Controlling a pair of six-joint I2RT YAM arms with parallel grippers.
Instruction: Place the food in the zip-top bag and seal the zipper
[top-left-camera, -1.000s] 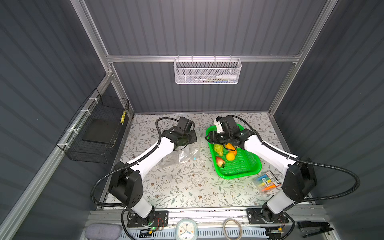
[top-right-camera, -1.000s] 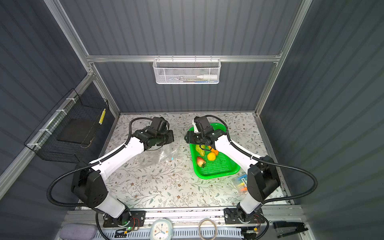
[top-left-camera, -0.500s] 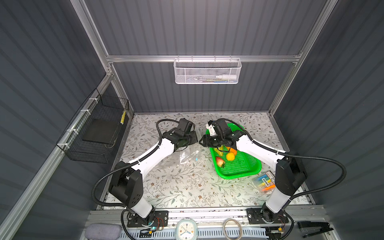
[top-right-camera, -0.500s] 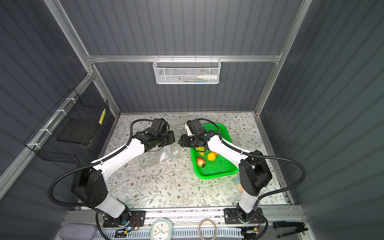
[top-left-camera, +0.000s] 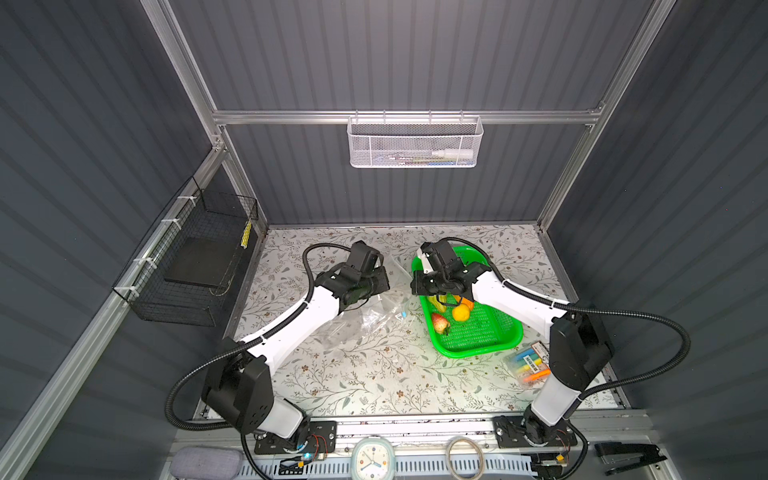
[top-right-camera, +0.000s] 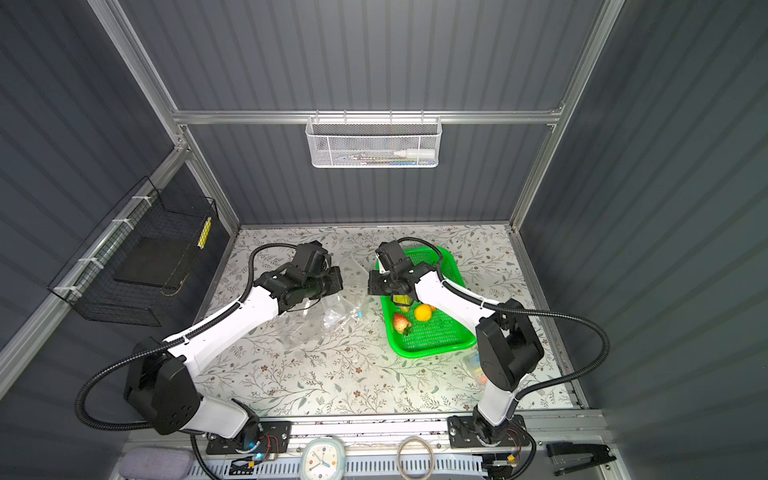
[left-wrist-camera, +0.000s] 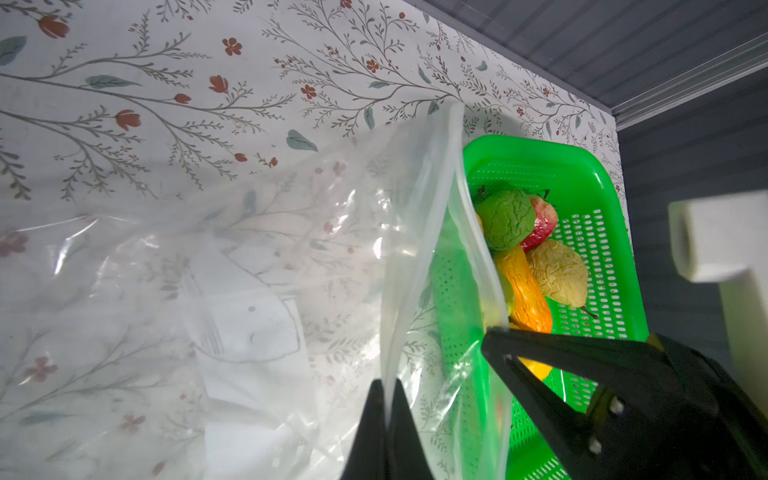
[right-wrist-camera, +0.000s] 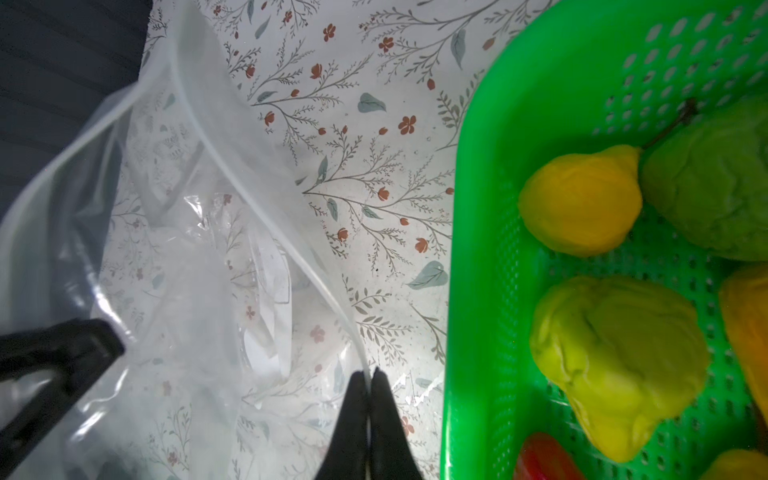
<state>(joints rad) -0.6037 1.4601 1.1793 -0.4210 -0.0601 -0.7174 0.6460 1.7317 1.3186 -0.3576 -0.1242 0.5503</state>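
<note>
The clear zip-top bag (top-left-camera: 374, 320) (top-right-camera: 332, 316) lies crumpled on the floral table, left of the green basket (top-left-camera: 478, 345), with its mouth lifted and held apart. My left gripper (left-wrist-camera: 386, 388) (top-left-camera: 384, 282) is shut on one lip of the mouth. On the opposite lip, along the zipper (right-wrist-camera: 345, 328), my right gripper (right-wrist-camera: 369, 374) (top-left-camera: 415, 286) is also shut. A small blue slider tab (top-left-camera: 402, 316) shows on the bag. The food sits in the basket: a lemon (top-left-camera: 460, 312), a strawberry (top-left-camera: 439, 322), a green lumpy ball (left-wrist-camera: 505, 218), a carrot (left-wrist-camera: 525, 286) and a yellow-green gourd (right-wrist-camera: 615, 349).
A packet of coloured markers (top-left-camera: 530, 365) lies at the front right beside the basket. A black wire basket (top-left-camera: 195, 262) hangs on the left wall and a white mesh basket (top-left-camera: 415, 141) on the back wall. A clock (top-left-camera: 372, 459) and a stapler (top-left-camera: 627, 457) sit on the front rail.
My right gripper has come down a little to the bag's mouth and closed on its lip. The left gripper has kept its hold in place.
</note>
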